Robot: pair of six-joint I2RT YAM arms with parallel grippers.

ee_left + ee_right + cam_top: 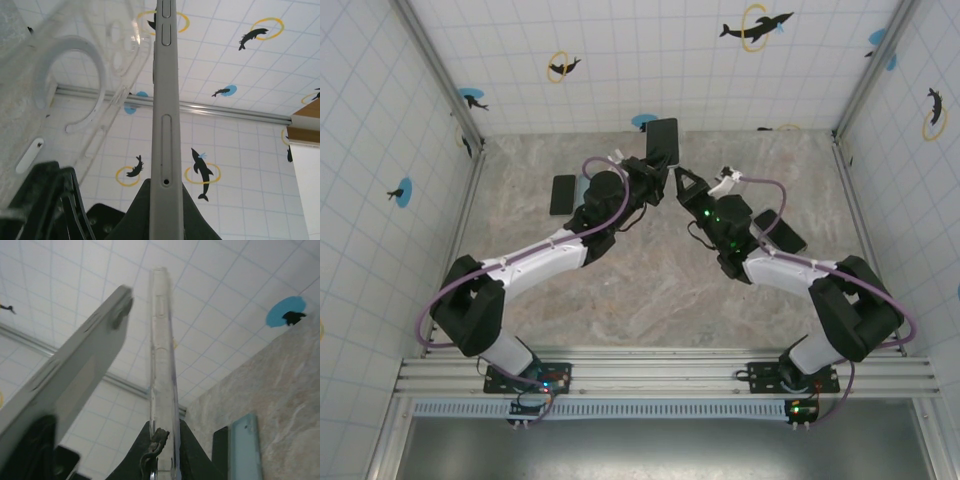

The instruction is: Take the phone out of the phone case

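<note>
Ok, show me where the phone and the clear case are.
phone [166, 125]: left wrist view, middle of its grey side edge.
clear case [162, 365]: right wrist view, midway up its transparent edge.

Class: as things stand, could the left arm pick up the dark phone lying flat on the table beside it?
Probably not yet: the left gripper is shut on the raised phone, leaving no free grip, though the flat phone lies uncovered beside that arm.

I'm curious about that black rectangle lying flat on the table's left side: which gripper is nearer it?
Left. The left gripper, holding the phone, is just right of the black rectangle; the right gripper, holding the clear case, is farther right.
</note>
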